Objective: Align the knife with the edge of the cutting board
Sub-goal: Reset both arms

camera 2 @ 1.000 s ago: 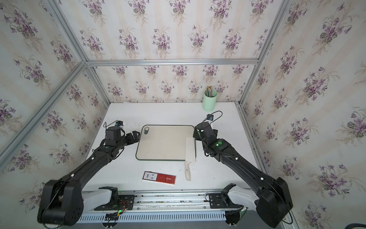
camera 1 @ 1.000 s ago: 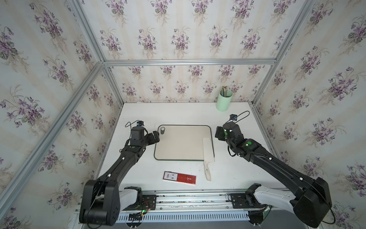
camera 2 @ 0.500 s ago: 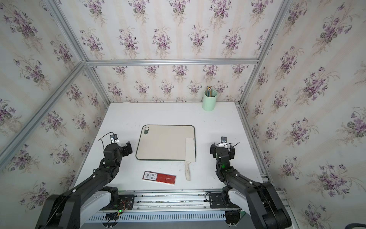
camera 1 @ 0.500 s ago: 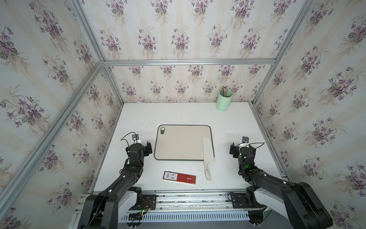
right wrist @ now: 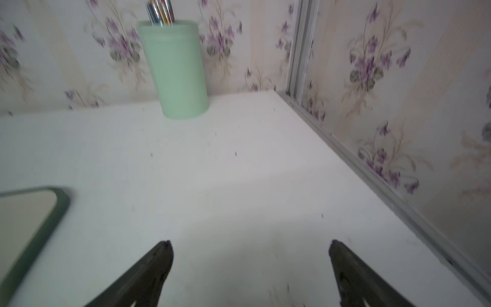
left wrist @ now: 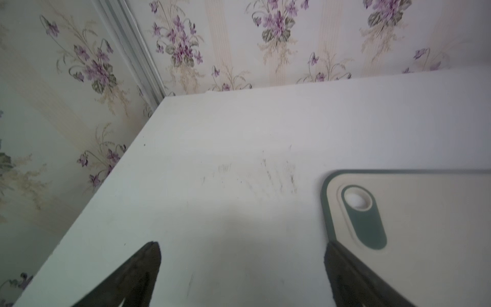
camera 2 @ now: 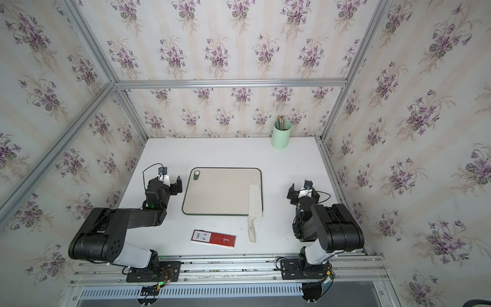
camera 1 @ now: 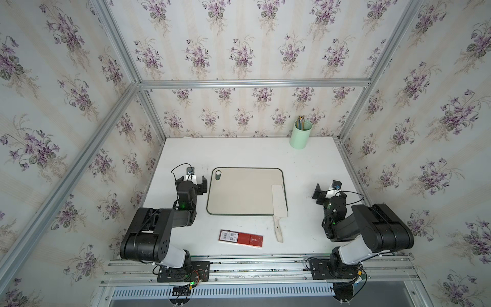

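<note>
Fingers (left wrist: 143, 271) of the left gripper (camera 1: 195, 184) were spread wide with only bare table (camera 1: 239, 151) between them. That gripper hung just beside the board's left edge, near the corner with the oval hole. In its wrist view one fingertip overlapped the board's rim, but it was not touching it. Its arm was folded back toward its base, probably to keep clear of the work.

Next came the board (camera 1: 244, 191), lying square to the table near its middle. A red-and-white package (camera 1: 241, 237) lay in front of it, well apart and apparently playing no part.

On the board's right side lay the knife (camera 1: 279, 200). Its blade rested flat along the right short edge, its long side nearly parallel to the green rim and just over it near the front corner. The handle stuck out past the front edge above the table. By that lie, the alignment looked finished or very close.

Further right, the right gripper (camera 1: 329, 193) hovered over bare table, well away from the knife. Its fingers (right wrist: 345, 265) were parted wide and empty. A green cup (camera 1: 300, 135) of pencils stood at the back wall.
</note>
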Controlling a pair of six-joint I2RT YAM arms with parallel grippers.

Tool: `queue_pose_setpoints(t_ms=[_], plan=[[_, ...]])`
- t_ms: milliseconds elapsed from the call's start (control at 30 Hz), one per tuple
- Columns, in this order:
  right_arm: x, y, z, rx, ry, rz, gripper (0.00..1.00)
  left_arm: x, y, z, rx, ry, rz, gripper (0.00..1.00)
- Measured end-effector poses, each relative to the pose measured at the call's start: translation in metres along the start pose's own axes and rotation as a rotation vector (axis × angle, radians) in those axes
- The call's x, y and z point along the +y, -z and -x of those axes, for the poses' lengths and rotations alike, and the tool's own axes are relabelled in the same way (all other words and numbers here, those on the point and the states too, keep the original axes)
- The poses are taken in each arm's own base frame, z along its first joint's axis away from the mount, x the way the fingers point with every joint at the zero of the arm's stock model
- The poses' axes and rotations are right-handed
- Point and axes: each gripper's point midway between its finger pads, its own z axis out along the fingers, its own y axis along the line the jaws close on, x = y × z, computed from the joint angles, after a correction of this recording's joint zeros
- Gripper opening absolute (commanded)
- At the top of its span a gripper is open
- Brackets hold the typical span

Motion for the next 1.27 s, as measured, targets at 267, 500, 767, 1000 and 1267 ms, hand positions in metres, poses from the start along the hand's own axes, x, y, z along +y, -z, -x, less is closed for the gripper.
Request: queue_pose_setpoints(t_ms=[267,500,767,1000,1267], plan=[[0.010,-0.001,0.005,-0.003,-0.003,0.054,1.00,-0.001,-0.003,-0.014,0.068,-0.010,-0.028,0.99],[0.013,-0.007,0.017,-0.039,-0.012,0.052,1.00,-0.003,-0.003,-0.015,0.073,-0.012,-0.036,0.99],[0.012,-0.010,0.011,-0.009,-0.004,0.040,1.00,-0.004,-0.003,-0.015,0.072,-0.012,-0.039,0.99],[0.012,-0.010,0.009,-0.002,-0.002,0.039,1.00,-0.004,-0.003,-0.015,0.072,-0.012,-0.039,0.99],[0.013,-0.012,0.010,-0.002,-0.002,0.040,1.00,-0.004,-0.003,-0.015,0.072,-0.012,-0.039,0.99]])
